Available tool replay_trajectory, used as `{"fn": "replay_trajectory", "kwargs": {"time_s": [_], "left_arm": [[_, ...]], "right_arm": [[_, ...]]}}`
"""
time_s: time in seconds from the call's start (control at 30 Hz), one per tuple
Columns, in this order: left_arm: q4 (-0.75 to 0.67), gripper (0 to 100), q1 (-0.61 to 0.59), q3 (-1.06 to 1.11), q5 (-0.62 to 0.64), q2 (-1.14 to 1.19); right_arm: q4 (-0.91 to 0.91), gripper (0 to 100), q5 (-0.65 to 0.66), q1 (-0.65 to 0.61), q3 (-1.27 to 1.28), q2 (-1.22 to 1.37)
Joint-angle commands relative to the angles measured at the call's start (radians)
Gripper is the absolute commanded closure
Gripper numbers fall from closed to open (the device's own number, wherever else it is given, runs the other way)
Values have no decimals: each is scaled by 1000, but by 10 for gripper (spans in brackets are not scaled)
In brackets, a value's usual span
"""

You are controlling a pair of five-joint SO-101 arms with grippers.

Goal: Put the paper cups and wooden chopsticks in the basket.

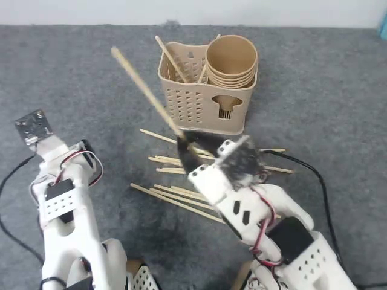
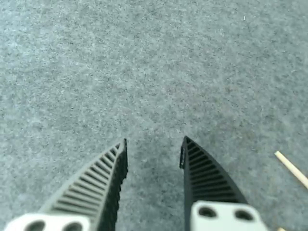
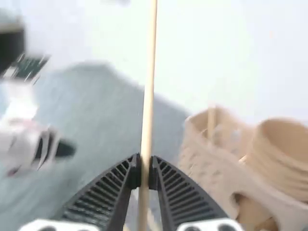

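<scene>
Near one basket [image 1: 199,104] holding one cup stack [image 1: 232,59], right claw [image 3: 145,161] grips one chopstick [image 1: 142,84].

Left of the basket [image 1: 192,103] the table [image 1: 78,84] offers passage. Stacked paper cups [image 1: 231,60] fill the basket's right compartment; its left holds leaning chopsticks [image 1: 171,59]. Loose chopsticks [image 1: 181,196] litter the front, where the right arm [image 1: 254,208] and its raised chopstick [image 1: 142,86] cross.

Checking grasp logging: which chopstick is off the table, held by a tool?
The chopstick clamped in the right tool, raised at a slant near the basket. The rest lie flat on the table or stand in the basket.
</scene>
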Motion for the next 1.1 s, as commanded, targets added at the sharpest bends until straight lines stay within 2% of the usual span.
{"fn": "replay_trajectory", "kwargs": {"time_s": [0.0, 0.23, 0.4, 0.63, 0.87, 1.07], "left_arm": [[-23, 830, 6, -39, 11, 0], [-23, 830, 6, -39, 11, 0], [-23, 830, 8, -39, 11, 0], [-23, 830, 8, -39, 11, 0], [-23, 830, 8, -39, 11, 0], [-23, 830, 8, -41, 11, 0]], "right_arm": [[-242, 962, -12, 44, 98, -64], [-711, 961, -5, 45, 371, -74], [-877, 961, -9, 45, 377, -27], [-1040, 961, -26, 99, 163, 294], [-1288, 961, -189, 186, -164, 806], [-1449, 961, -189, 220, -388, 1167]]}}
